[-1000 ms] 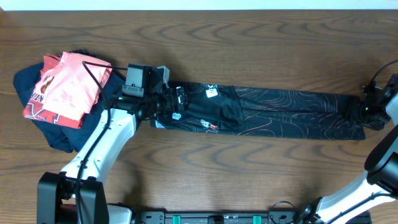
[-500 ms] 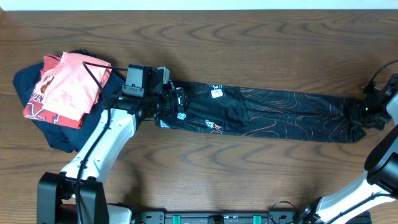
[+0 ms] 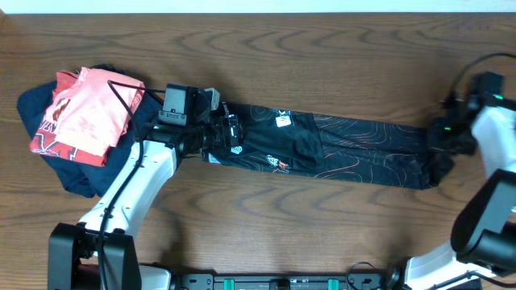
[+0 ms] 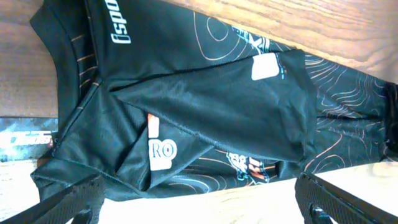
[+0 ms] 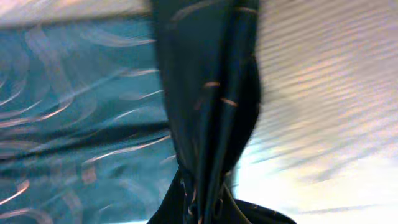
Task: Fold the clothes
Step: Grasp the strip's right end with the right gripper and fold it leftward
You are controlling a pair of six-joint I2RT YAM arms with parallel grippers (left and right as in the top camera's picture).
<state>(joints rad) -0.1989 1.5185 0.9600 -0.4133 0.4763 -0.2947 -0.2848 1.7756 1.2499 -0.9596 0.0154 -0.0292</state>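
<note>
The black contour-print garment lies stretched on the surface right of the salmon-pink shirt, one end beneath the wide-spread left gripper, the other pinched by the right gripper.

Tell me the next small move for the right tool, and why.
Probably carry the right tool leftward toward the left tool, laying the gripped end over: it pinches the black contour-print garment's right end, lifted, while the rest lies stretched flat, unfolded.
</note>
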